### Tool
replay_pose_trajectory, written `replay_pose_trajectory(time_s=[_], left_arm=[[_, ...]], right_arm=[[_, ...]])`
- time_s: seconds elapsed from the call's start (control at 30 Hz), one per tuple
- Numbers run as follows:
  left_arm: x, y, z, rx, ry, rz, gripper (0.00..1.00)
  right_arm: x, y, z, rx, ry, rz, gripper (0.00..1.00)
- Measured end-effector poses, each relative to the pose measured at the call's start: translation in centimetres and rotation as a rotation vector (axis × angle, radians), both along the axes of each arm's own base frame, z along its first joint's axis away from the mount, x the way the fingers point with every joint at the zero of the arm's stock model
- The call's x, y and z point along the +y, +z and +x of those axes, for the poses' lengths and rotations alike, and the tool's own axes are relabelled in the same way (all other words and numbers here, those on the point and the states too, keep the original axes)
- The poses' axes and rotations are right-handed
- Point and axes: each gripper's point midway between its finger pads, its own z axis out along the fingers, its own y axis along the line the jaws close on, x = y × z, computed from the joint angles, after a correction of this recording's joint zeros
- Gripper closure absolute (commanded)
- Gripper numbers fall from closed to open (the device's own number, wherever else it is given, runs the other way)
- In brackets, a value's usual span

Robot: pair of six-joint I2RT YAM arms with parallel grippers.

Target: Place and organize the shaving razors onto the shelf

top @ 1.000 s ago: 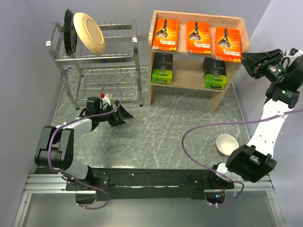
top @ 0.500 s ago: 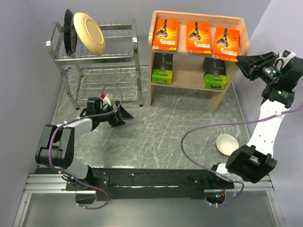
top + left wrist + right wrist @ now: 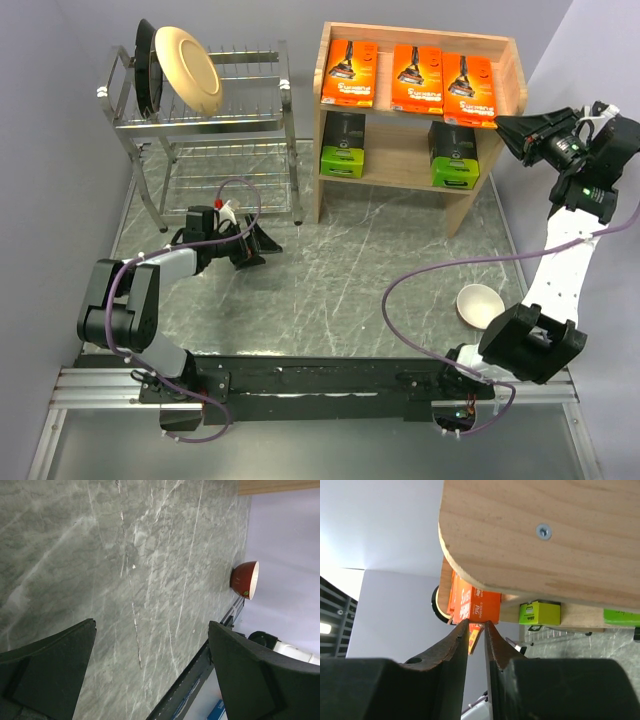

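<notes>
Three orange shaving razors packs (image 3: pixel 349 73) (image 3: pixel 418 78) (image 3: pixel 468 88) lie on the top tier of the wooden shelf (image 3: pixel 325 120); two black ones with green ends (image 3: pixel 343 145) (image 3: pixel 453 155) sit on the lower tier. My right gripper (image 3: pixel 500 125) is at the shelf's right end, its tips touching the rightmost orange pack's near corner. In the right wrist view its jaws (image 3: pixel 476 622) stand almost together under the shelf's side panel (image 3: pixel 545 540), with an orange sliver (image 3: pixel 474 632) in the narrow gap; whether it is pinched is unclear. My left gripper (image 3: pixel 250 243) (image 3: pixel 151 625) rests open over bare table.
A chrome dish rack (image 3: pixel 200 120) holding a cream plate (image 3: pixel 187 68) and a black one stands at the back left. A bowl (image 3: pixel 479 303) (image 3: pixel 245 580) sits on the table near the right arm. The lilac wall is close behind the right gripper.
My right gripper has moved left to the shelf while its jaws narrowed. The rightmost orange pack slid left, closer to the middle one. The left arm has not moved.
</notes>
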Motion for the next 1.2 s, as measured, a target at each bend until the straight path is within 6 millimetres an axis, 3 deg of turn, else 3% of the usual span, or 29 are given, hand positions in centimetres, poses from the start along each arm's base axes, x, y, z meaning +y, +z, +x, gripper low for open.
replay_pose_trajectory(time_s=[0.13, 0.23, 0.33, 0.5, 0.83, 1.0, 1.17, 1.2], left_arm=[[0.0, 0.0, 0.0, -0.005, -0.002, 0.003, 0.01], [0.0, -0.1, 0.0, -0.004, -0.001, 0.004, 0.01], [0.0, -0.2, 0.0, 0.000, -0.003, 0.004, 0.01], [-0.4, -0.7, -0.1, 0.016, -0.014, 0.006, 0.01], [-0.9, -0.6, -0.2, 0.013, -0.030, 0.007, 0.01], [-0.8, -0.8, -0.1, 0.010, -0.025, 0.014, 0.01], [-0.8, -0.8, 0.0, 0.001, -0.030, 0.024, 0.01], [-0.8, -0.7, 0.0, -0.002, -0.033, 0.027, 0.00]], right_arm=[[-1.2, 0.2, 0.4, -0.004, -0.028, -0.001, 0.75], [-2.0, 0.3, 0.4, -0.003, -0.051, 0.000, 0.68], [-2.1, 0.2, 0.4, -0.001, -0.057, 0.003, 0.59], [-2.1, 0.2, 0.3, 0.003, -0.055, 0.006, 0.58], [-1.5, 0.4, 0.2, -0.001, -0.044, 0.004, 0.66], [0.0, 0.4, 0.3, 0.002, -0.005, 0.009, 0.73], [0.6, 0.3, 0.4, 0.009, 0.012, 0.019, 0.91], [0.6, 0.3, 0.5, 0.010, 0.011, 0.022, 1.00]])
